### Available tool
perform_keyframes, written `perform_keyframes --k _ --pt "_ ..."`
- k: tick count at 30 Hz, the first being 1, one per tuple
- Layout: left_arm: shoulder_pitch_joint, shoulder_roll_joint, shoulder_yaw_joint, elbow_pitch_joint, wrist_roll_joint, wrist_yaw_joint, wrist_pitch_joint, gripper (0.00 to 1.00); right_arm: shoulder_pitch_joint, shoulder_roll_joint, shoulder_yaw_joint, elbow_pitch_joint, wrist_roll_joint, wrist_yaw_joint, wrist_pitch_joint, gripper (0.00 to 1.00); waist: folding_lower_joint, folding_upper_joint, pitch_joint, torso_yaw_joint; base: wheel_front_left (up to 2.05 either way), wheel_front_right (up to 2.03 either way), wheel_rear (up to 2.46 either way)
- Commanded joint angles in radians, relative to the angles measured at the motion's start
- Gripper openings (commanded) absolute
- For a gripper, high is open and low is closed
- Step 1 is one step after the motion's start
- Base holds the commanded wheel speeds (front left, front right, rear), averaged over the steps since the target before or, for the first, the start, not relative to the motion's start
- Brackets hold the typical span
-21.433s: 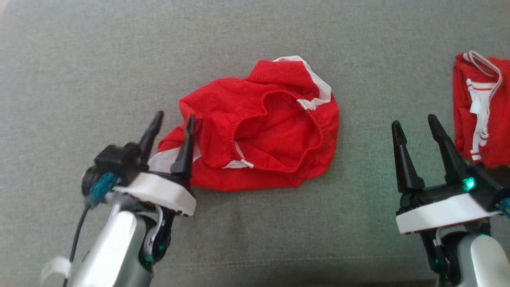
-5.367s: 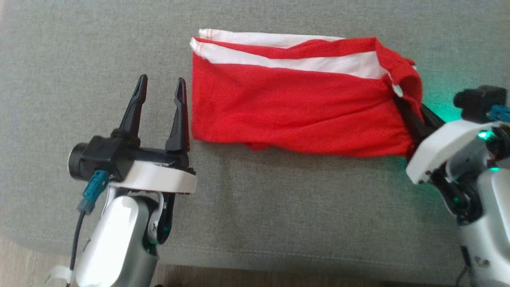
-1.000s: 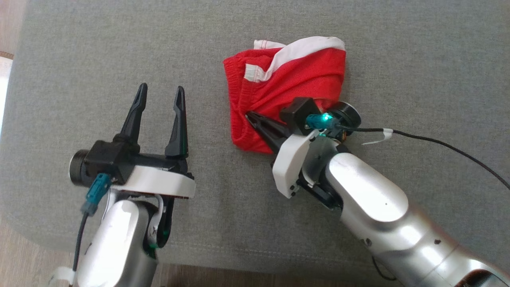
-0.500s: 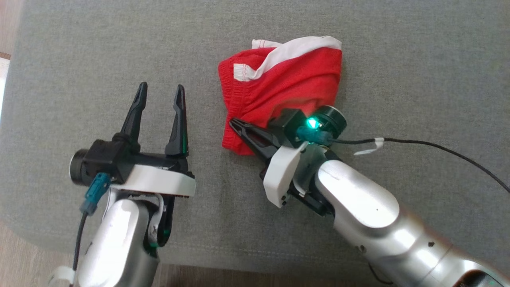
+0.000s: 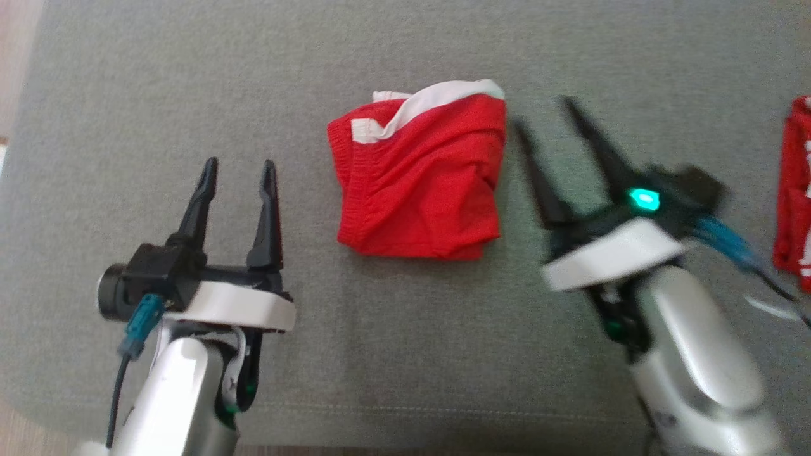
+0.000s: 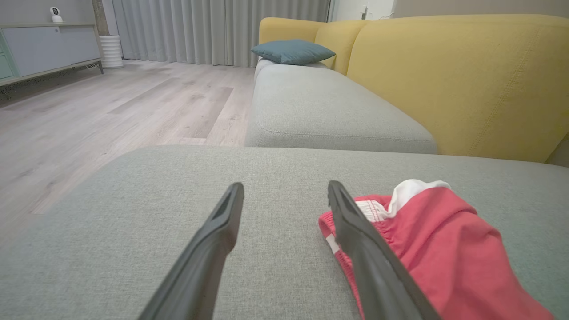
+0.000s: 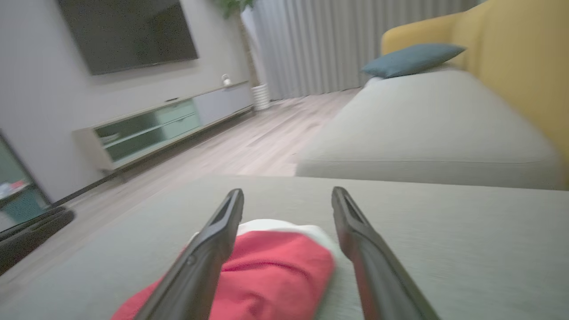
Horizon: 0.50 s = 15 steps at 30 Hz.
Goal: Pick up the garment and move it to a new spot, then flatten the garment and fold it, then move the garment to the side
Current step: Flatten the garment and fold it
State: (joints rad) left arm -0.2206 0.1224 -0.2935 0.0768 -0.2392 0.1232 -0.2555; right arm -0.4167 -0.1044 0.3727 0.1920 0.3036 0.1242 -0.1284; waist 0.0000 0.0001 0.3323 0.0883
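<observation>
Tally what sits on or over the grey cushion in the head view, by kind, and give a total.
Red garments: 2, the folded garment in the middle and a second red garment at the right edge.
Grippers: 2, the left gripper and the right gripper, both open and holding nothing.
Total: 4.

Left end effector [image 6: 285, 186] spread, empty; red garment [image 6: 444, 249] just beside, on cushion [image 6: 133, 222].
</observation>
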Motion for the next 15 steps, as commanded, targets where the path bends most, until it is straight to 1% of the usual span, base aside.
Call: perform_keyframes --k 1,4,7,10,15 --pt "-0.009 0.023 0.042 -0.033 0.006 0.007 -0.001 1.0 0.033 0.014 -0.022 -0.061 -0.017 0.007 -0.008 1.0 0.0 -0.0001 -0.018 -0.018 0.0 0.0 0.0" --pt "0.006 0.038 0.05 -0.042 0.004 0.012 0.007 1.0 0.132 0.021 -0.162 -0.162 -0.057 0.007 0.008 1.0 0.0 -0.0001 -0.036 -0.04 0.0 0.0 0.0" --pt "0.02 0.05 0.055 -0.05 0.002 0.015 0.016 1.0 0.213 0.03 -0.259 -0.246 -0.089 0.007 0.036 1.0 0.0 -0.0001 -0.055 -0.059 0.0 0.0 0.0" --pt "0.036 0.061 0.057 -0.057 0.002 0.019 0.025 1.0 0.278 0.038 -0.313 -0.306 -0.109 0.007 0.065 1.0 0.0 -0.0001 -0.08 -0.074 0.0 0.0 0.0" --pt "0.065 0.071 0.056 -0.066 -0.004 0.022 0.04 1.0 0.358 0.048 -0.344 -0.363 -0.116 0.007 0.103 1.0 0.0 -0.0001 -0.128 -0.087 0.0 0.0 0.0"
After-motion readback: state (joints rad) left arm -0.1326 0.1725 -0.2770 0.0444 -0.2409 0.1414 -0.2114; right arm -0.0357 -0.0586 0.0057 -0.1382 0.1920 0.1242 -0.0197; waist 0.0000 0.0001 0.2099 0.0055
